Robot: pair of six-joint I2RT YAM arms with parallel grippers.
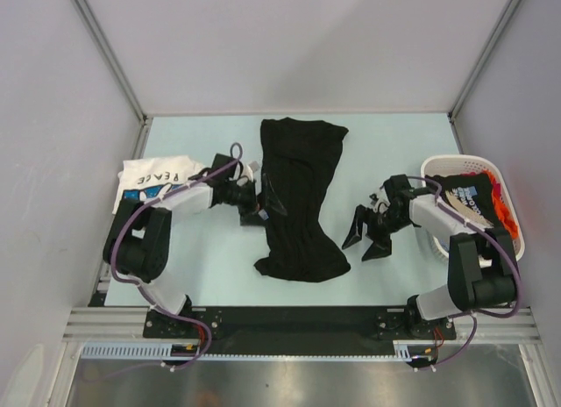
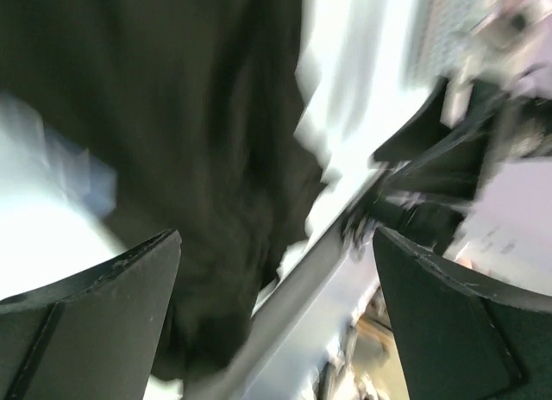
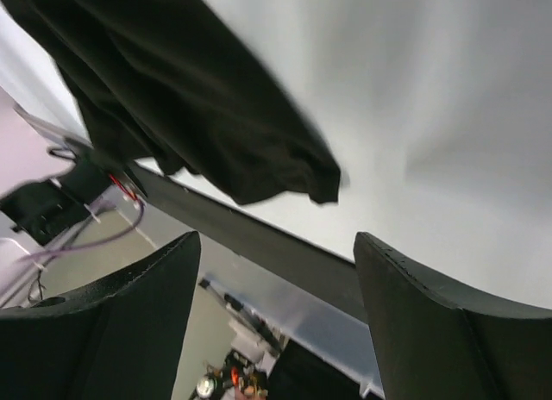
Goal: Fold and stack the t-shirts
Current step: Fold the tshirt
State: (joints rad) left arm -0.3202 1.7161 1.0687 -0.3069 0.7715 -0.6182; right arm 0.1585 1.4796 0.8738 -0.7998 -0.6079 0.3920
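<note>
Black tee (image 1: pixel 298 196) lies lengthwise, laid out for folding — left gripper (image 1: pixel 273 201) at its edge, right gripper (image 1: pixel 362 243) apart — both agape, empty.

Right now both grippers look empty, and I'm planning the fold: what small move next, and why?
Probably slide the right gripper left to the right edge of the black shirt: its jaws stand open, clear of the cloth, while the open left gripper sits at the left edge.
</note>
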